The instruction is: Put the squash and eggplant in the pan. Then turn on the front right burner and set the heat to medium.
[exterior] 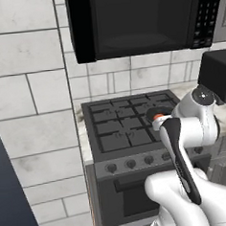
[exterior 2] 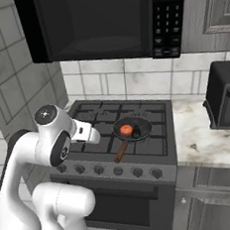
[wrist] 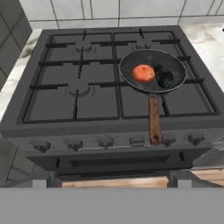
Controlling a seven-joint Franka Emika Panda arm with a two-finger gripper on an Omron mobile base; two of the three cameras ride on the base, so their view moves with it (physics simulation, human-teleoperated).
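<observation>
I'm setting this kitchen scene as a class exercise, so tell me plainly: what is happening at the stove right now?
A white robot arm stands in front of the stove with nothing in its pincer, which is open. The pan sits over the front right burner, its wooden handle pointing toward the knobs. An orange-red squash and a dark eggplant already lie side by side inside it. What seems left is turning the knob for that burner; no flame shows.
</observation>
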